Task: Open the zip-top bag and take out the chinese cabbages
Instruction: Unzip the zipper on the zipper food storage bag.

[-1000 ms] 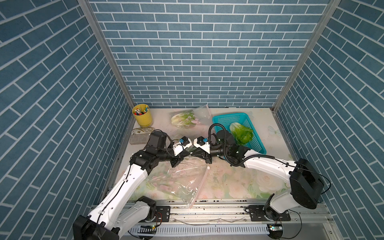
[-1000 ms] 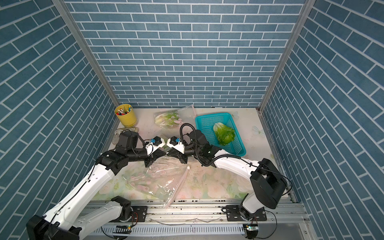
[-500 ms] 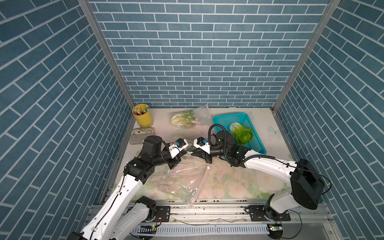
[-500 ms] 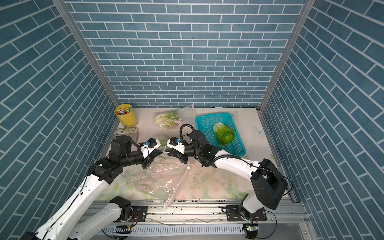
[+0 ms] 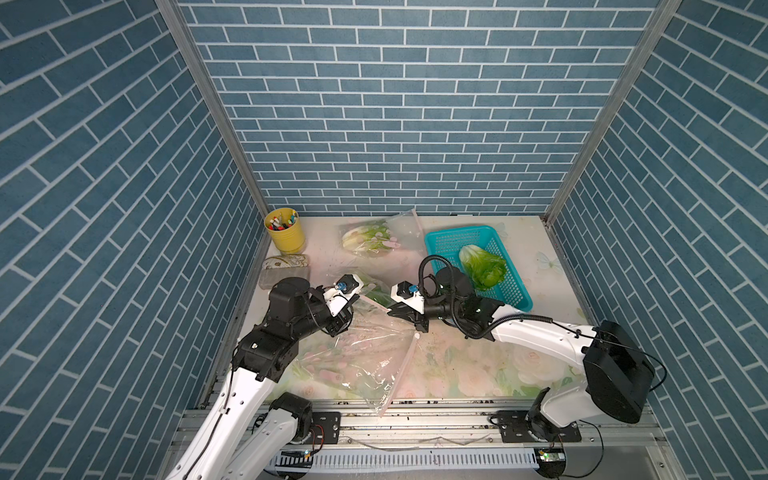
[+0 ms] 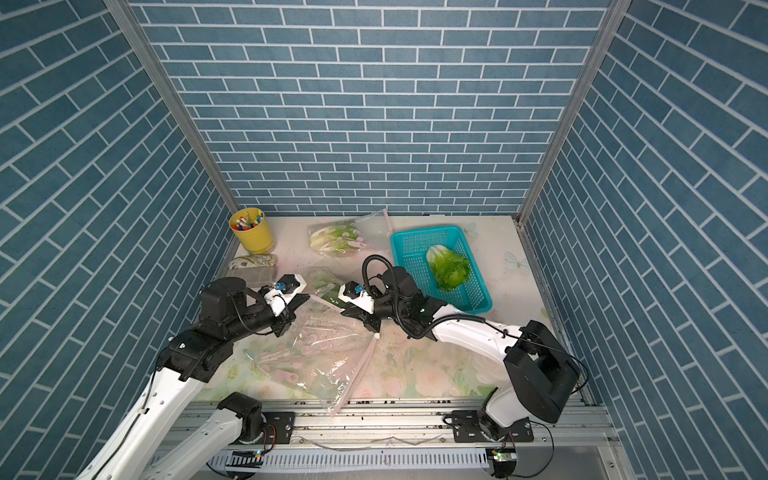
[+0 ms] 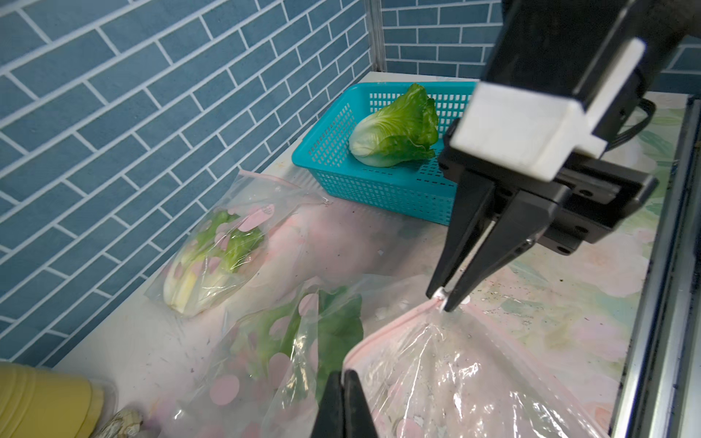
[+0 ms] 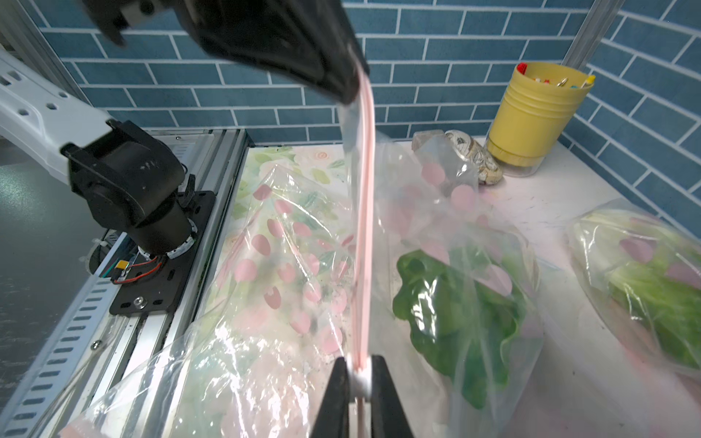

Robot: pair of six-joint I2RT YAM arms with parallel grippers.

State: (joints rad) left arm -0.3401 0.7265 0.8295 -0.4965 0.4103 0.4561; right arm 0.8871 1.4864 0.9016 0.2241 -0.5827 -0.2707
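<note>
Recorded a booth of blue brick-print walls on three sides over a floral-print tabletop, paler toward the back.

Both top views: found one zip-top bag slack along the near edge, another behind it held by its zip edge between left gripper and right gripper. Located the chinese cabbages: one loose in the teal basket, a second head bagged by the back wall, a third head bagged between the arms. Logged a yellow pen cup in the back corner.

Left wrist view: saw left fingers shut flat on one end of the pink zip track, right fingers clamped on the white slider. Judged the left hold an anchor, tensioning the track for the slider's run. Noted dark specks on the tabletop nearby.

Right wrist view: confirmed the track drawn straight and taut from slider to left gripper. Made out a green leafy head inside the held bag. Noted the metal rail along the table front.
</note>
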